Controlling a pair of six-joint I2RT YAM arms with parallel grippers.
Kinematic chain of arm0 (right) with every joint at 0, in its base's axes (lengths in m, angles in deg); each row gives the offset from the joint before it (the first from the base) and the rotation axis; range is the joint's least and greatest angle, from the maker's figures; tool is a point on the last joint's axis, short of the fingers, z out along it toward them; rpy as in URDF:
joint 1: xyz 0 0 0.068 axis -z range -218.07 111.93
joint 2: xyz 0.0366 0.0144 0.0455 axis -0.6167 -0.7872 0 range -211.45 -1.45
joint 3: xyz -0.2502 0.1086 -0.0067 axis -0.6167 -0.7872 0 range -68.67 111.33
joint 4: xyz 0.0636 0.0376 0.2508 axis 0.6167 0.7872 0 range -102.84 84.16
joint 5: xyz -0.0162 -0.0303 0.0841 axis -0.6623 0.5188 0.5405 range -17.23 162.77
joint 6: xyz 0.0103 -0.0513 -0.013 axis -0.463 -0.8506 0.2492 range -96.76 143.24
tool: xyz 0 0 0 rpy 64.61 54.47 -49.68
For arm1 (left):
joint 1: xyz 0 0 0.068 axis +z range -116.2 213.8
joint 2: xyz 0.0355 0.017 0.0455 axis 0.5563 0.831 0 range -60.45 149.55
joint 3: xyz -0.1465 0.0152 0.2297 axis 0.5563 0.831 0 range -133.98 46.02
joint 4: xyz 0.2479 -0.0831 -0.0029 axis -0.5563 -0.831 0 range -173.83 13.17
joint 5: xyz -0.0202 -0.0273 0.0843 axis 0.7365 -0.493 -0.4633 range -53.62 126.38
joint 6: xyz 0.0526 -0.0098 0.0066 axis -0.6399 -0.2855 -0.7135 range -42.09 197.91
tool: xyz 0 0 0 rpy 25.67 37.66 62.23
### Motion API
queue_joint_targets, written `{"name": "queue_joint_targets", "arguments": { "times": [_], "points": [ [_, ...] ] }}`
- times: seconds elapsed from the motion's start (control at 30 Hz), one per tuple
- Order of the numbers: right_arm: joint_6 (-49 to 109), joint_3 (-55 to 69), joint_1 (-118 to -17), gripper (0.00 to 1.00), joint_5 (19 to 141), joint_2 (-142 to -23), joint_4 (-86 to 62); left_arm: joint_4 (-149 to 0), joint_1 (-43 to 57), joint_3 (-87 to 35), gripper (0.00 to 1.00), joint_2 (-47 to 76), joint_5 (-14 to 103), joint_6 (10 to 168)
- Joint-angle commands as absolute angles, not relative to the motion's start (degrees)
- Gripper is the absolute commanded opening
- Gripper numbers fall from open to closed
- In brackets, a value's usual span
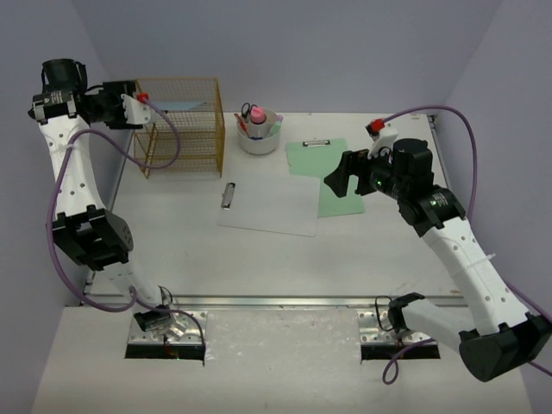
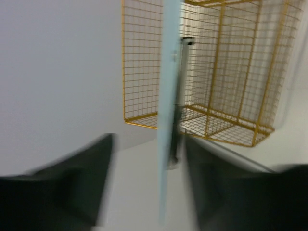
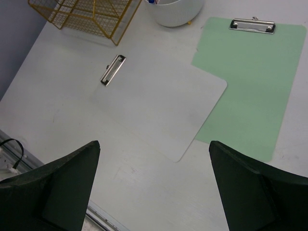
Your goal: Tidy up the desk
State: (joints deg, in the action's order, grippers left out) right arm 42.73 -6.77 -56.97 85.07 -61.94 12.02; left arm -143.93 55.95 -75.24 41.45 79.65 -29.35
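This is a robotics lab cell set out like an office desk: a white table (image 1: 172,233) is boxed in by bare pale lavender walls (image 1: 302,52). A left arm (image 1: 73,172) and a right arm (image 1: 470,250) are bolted by a metal rail (image 1: 285,302) at its near edge, with purple cables (image 1: 470,147) looping off them. The office side shows in what sits on the table: a gold wire basket (image 1: 181,129), a white clipboard (image 1: 272,207) overlapping a green clipboard (image 1: 332,172), and a white cup (image 1: 259,142) holding small desk items.

On the desk (image 1: 259,259), left clipboard (image 1: 269,207) overlaps right clipboard (image 1: 309,159).
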Motion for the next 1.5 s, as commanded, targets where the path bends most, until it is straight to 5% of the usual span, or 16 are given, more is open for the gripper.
{"name": "queue_joint_targets", "arguments": {
  "times": [0.0,0.2,0.47,0.67,1.0,1.27,1.47],
  "points": [
    [43.0,-7.7,-56.8,0.95,85.8,-61.9,9.7,-124.6,55.8,-69.3,0.99,38.4,84.4,-14.9],
    [43.6,-7.9,-56.7,0.95,86.0,-62.5,9.3,-90.0,52.5,-46.8,1.0,29.5,77.8,-3.7],
    [43.2,-6.8,-56.6,0.96,85.8,-62.5,10.7,-87.1,49.5,-48.1,1.0,33.4,74.7,-3.0],
    [43.6,-7.9,-56.5,0.96,86.3,-62.5,10.2,-55.8,46.7,-43.2,1.0,35.2,60.7,13.2],
    [44.6,-8.5,-56.4,0.95,87.3,-63.4,9.0,-46.2,45.3,-54.1,1.0,44.7,48.0,34.8],
    [43.7,-8.3,-56.4,0.95,86.5,-64.4,9.3,-57.4,43.5,-68.1,1.0,54.8,43.5,40.2],
    [42.7,-8.4,-56.3,0.95,86.2,-64.2,10.0,-51.0,44.6,-62.7,1.0,51.9,46.5,49.5]
  ]
}}
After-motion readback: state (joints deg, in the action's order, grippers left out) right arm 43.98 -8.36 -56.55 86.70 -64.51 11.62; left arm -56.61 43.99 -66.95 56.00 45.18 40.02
